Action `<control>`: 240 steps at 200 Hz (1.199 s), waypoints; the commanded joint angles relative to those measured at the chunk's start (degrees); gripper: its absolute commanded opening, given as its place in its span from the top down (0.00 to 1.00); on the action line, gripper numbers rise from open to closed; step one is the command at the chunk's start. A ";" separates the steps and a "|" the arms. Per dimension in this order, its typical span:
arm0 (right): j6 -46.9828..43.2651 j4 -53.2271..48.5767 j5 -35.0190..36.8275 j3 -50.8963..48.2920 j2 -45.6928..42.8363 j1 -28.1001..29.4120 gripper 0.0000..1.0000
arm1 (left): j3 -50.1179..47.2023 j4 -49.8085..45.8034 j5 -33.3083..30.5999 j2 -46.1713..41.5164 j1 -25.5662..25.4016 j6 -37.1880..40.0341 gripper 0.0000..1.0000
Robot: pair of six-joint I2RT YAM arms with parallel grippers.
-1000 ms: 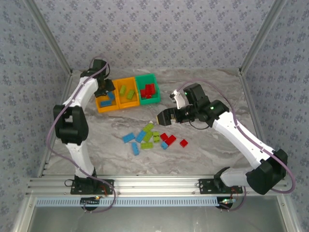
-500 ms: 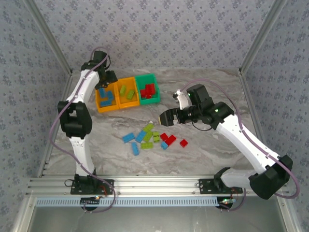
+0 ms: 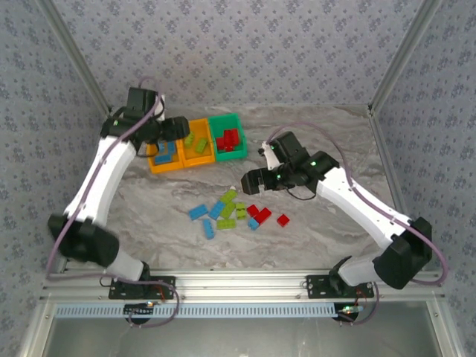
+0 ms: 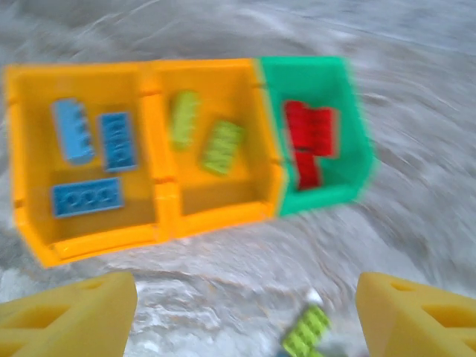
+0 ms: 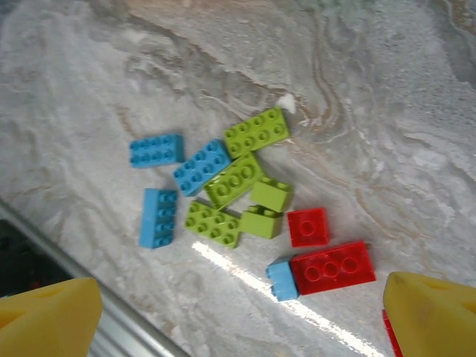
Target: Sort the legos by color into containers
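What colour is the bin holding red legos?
The bin is green; the left wrist view shows it best.

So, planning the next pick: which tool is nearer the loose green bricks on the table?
Right. The right tool hovers just beyond the loose green bricks; the left tool is farther off, by the bins.

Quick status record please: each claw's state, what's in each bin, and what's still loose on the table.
left claw: open, empty, facing the bins
right claw: open, empty, facing the loose legos
left orange bin: three blue legos
middle orange bin: two green legos
green bin: red legos, count unclear
loose legos: blue, green and red mixed in one cluster on the table
left to do: the whole loose cluster
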 commanded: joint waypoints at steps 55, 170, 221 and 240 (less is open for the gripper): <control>7.89 -0.67 17.54 -8.87 6.17 4.52 0.10 | -32.54 0.36 7.86 -29.03 -17.34 36.18 0.01; 34.91 12.84 22.25 -29.72 4.24 3.64 0.25 | -53.64 20.53 9.29 -41.23 -22.78 29.77 0.01; 38.68 15.22 25.50 -34.44 2.02 3.34 0.52 | -56.04 21.17 8.74 -41.85 -23.01 31.77 0.01; 36.92 15.26 24.80 -34.84 0.17 2.45 0.58 | -57.50 21.81 7.57 -43.57 -22.99 32.59 0.01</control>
